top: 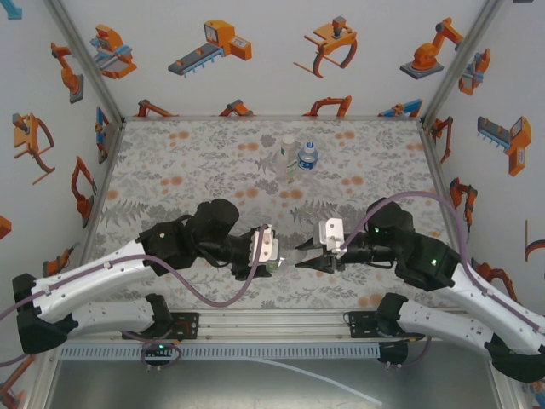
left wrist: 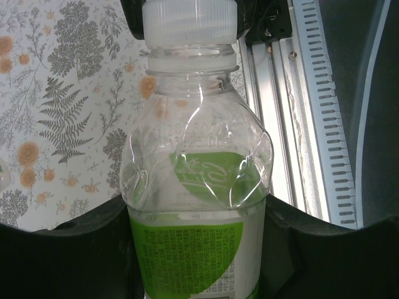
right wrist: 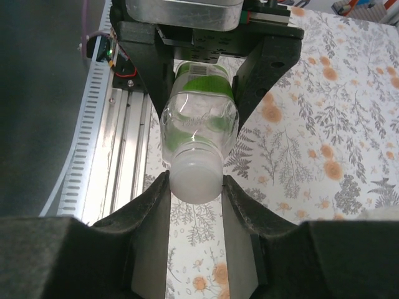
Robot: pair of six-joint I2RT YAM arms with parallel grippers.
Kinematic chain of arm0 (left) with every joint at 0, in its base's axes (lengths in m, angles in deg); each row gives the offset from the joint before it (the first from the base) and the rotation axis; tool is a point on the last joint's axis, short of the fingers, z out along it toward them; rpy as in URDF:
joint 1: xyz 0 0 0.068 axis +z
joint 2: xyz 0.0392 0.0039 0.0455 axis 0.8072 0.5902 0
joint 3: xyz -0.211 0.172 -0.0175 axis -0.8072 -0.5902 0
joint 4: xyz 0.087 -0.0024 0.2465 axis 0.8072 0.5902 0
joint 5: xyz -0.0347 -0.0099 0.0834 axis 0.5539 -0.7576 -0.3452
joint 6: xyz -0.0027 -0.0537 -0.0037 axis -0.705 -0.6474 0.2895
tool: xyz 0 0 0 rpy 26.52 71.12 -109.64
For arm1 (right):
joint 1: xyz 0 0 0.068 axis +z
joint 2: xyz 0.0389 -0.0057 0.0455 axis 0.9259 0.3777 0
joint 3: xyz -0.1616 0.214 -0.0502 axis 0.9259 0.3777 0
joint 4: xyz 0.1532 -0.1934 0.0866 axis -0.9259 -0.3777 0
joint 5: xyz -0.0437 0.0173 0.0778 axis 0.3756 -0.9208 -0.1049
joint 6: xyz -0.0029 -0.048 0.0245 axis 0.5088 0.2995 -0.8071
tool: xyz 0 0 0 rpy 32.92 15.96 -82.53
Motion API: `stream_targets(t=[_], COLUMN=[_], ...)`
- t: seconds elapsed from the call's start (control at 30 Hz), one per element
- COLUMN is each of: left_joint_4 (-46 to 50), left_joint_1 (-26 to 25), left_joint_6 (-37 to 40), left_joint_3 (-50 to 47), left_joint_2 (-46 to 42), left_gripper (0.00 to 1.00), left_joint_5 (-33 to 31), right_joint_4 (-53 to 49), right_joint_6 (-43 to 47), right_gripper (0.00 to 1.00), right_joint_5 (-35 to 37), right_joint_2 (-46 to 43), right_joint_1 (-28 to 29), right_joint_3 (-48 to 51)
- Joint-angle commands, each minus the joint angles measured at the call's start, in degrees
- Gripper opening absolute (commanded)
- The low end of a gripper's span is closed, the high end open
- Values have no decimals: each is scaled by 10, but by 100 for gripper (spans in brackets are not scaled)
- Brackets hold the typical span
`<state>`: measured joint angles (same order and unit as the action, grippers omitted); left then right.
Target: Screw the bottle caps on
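Green-labelled bottle [left wrist: 199,187], left gripper [top: 269,254] clamped round it; right gripper [top: 304,261] pinching its white cap [right wrist: 196,179]; misalignment risks cross-threading

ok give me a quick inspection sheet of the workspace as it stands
surface: floral-print table
job's things: green-labelled bottle held level between the arms, white cap on its neck; white-labelled bottle and blue-labelled bottle side by side at the far centre
clutter: nothing seen
grippers: left gripper shut on the bottle's body; right gripper shut on the cap
cables: purple cable looped along each arm
surroundings: walls with robot pictures; slotted rail at the near edge
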<state>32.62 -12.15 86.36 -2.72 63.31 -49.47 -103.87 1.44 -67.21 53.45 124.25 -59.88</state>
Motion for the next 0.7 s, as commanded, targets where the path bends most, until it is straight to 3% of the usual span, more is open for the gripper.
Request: stream_targets(t=[0.0, 0.13, 0.2, 0.3, 0.43, 0.53, 0.6, 0.67], left_joint_4=[-19, -26, -34, -42, -48, -50, -51, -51], left_joint_1=[-2, -2, -2, -2, -2, -2, -2, -2], left_joint_6=[-6, -6, -6, -3, 2, 8, 10, 11], left_joint_3=[8, 7, 0, -7, -8, -10, -10, -10], left_joint_2=[5, 13, 12, 11, 9, 9, 9, 9], left_gripper=[0, 0, 0, 0, 0, 0, 0, 0], left_joint_5=[6, -10, -20, -31, -36, -40, -41, -39], right_joint_4=[59, 148, 180, 116, 45, 71, 62, 23], right_joint_6=[-121, -357, -525, -752, -982, -1056, -1047, -994], right_gripper=[12, 2, 1, 0, 0, 0, 2, 11], right_joint_5=[14, 86, 171, 283, 311, 296, 290, 295], right_joint_2=[-10, -32, -46, -44, -27, -14, 1, 18], right_joint_1=[5, 6, 6, 6, 6, 6, 6, 6], right_joint_3=[24, 69, 90, 91, 89, 102, 82, 43])
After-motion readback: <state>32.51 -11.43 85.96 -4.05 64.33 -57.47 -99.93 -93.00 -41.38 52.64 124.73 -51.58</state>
